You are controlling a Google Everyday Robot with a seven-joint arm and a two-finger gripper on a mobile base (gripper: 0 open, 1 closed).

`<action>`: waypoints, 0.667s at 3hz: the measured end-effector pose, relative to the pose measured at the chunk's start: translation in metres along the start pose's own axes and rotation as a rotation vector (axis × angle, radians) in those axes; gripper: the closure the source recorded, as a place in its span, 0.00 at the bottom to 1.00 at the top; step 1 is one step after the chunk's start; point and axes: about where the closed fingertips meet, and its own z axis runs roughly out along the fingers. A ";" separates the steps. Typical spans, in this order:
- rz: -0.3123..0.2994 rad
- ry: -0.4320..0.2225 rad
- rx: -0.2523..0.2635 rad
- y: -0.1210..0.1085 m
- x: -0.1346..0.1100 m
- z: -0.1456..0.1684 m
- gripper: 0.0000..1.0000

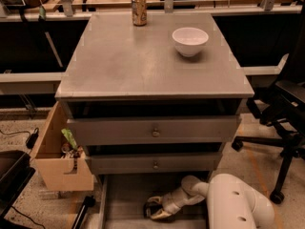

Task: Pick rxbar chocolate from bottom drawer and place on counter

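The gripper is reaching down into the bottom drawer, right at the rxbar chocolate, which is lying dark on the drawer floor. Whether the claw is clamped on it cannot be told. The pick looks barely begun, with lifting and placing left to do. The counter is carrying a white bowl and a can, and an office chair is standing beside the cabinet.

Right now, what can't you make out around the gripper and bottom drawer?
Camera view:
The rxbar chocolate: mostly covered by the gripper, low in the bottom drawer; grasp unclear.
Drawer's front: cut off by the bottom edge.
Drawer's right side: hidden behind the arm.
Wooden side box contents: too small.
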 end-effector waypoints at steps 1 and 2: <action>0.000 0.000 0.000 0.000 -0.001 -0.001 1.00; -0.011 0.002 -0.009 0.001 -0.013 -0.002 1.00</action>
